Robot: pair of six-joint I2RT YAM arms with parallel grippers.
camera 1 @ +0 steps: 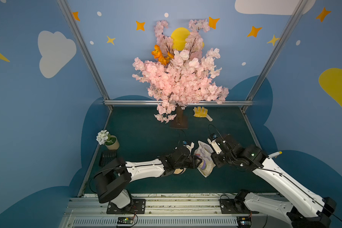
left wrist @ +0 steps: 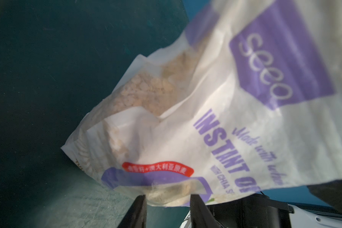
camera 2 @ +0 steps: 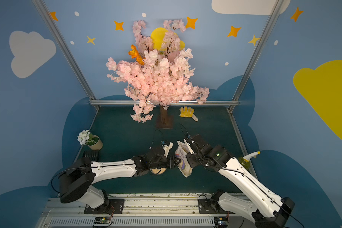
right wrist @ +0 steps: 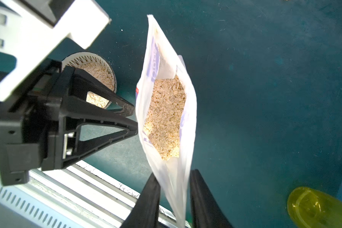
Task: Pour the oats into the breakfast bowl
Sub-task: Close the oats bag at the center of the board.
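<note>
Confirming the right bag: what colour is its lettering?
Purple on the oats bag, clearest in left wrist view.

Blue walls (camera 1: 117, 69) painted with white clouds (camera 1: 55, 51), orange stars (camera 1: 140, 25) and a yellow moon (camera 1: 179, 37) at twelve o'clock enclose a dark teal surface (camera 1: 146, 128). Aluminium posts (camera 1: 85, 53) mark the far corners. The light is dim.

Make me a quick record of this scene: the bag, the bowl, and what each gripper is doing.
bag: oat bag, mouth up and open, oats showing inside
bowl: breakfast bowl beside the bag, partly filled with oats
left gripper: fingertips against the bag's side, grip unclear
right gripper: jaws apart around the bag's top edge
</note>
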